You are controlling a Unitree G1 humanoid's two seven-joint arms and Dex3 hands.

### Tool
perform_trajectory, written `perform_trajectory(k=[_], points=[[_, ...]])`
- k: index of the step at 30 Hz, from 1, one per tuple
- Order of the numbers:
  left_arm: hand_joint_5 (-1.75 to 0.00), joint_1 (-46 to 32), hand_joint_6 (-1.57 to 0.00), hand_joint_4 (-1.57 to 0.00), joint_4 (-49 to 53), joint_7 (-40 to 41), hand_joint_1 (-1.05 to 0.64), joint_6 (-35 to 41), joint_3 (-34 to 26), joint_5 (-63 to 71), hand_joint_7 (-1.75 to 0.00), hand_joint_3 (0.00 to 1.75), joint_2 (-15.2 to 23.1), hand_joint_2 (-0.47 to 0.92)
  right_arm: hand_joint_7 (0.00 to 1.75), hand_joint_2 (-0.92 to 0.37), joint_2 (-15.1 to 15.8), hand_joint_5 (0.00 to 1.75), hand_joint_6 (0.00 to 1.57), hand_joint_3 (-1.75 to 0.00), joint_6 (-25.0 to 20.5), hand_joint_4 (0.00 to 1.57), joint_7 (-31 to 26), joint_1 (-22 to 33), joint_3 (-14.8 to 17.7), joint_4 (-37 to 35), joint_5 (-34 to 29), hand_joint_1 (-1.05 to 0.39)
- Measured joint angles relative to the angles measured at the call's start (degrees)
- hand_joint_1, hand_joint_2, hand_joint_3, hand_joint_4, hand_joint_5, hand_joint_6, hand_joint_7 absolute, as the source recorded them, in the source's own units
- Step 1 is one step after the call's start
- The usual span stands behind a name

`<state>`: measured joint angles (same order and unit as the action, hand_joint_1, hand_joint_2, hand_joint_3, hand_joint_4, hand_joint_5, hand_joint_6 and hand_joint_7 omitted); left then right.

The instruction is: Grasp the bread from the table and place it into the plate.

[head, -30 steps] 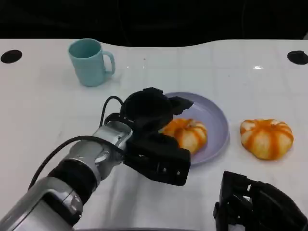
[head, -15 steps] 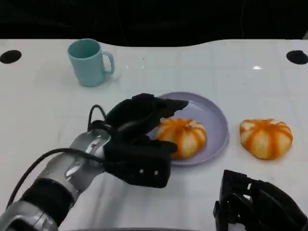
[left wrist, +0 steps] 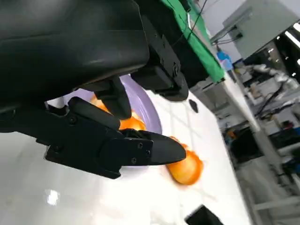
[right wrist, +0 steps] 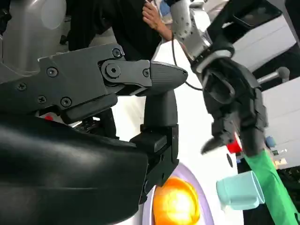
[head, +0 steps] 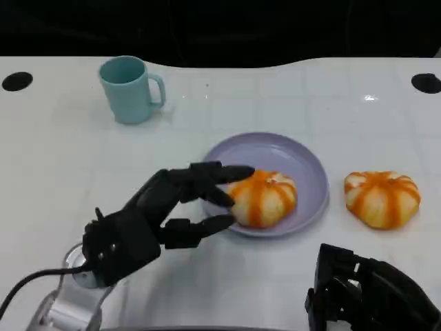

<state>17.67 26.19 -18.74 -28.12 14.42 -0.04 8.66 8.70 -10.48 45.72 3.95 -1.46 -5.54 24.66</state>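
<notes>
White table [head: 62, 165], glossy, faint grid lines; dark round hole near each far corner.
- Mug [head: 128, 89], light teal, upright, handle toward the robot's right; far left area.
- Plate [head: 306, 165], lavender, round; centre of the table, well apart from the mug.
- Bread roll [head: 382, 198], orange-and-white striped, directly on the tabletop just beside the plate's right rim, not touching it.

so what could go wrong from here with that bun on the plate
The bun sits near the plate rim on the left hand's side, and the fingers are spread right beside it; a careless move could nudge it off. The second bun lies on the table just past the plate's other side, so a shoved plate might bump it.
</notes>
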Motion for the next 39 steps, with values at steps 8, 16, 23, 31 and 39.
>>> perform_trajectory(k=[8, 16, 23, 31, 39], points=[[-1.74, -12.2, -0.49, -0.57, -13.6, -3.5, -0.67, 6.0, -2.9, -7.6, -1.53, 0.39, -0.7, 0.92, 1.72, -0.92, 0.0, 1.75, 0.41, -0.38, -0.1, 0.61, -0.1, 0.2, 0.0, 0.0, 0.0, -0.57], [-1.75, -20.8, -0.58, -0.73, -21.3, -9.0, -0.68, 17.4, -4.4, -19.0, -1.67, 0.34, -2.4, 0.92, 1.72, -0.92, 0.0, 1.75, 0.40, -0.41, -0.1, 0.60, 0.0, 0.3, -0.4, 0.2, 0.0, -0.56], [-1.75, -24.9, -0.58, -0.76, -22.4, -11.3, -0.66, 22.0, -5.1, -22.3, -1.68, 0.30, -4.4, 0.92, 1.74, -0.92, 0.0, 1.75, 0.40, -0.41, 0.1, 0.61, 0.1, 0.3, -0.5, 0.3, 0.0, -0.58], [-1.75, -25.5, -0.61, -0.83, -21.4, -15.6, -0.66, 24.5, -7.0, -25.8, -1.75, 0.23, -6.1, 0.92, 1.73, -0.92, 0.0, 1.75, 0.41, -0.38, 0.2, 0.61, 0.6, 0.3, -0.5, 0.3, 0.2, -0.58], [-1.75, -25.0, -0.61, -0.83, -19.3, -17.3, -0.66, 24.6, -7.8, -25.3, -1.75, 0.26, -7.0, 0.92, 1.73, -0.92, 0.3, 1.75, 0.42, -0.39, 0.5, 0.62, 1.1, 0.3, -0.2, -0.3, 0.4, -0.57]])
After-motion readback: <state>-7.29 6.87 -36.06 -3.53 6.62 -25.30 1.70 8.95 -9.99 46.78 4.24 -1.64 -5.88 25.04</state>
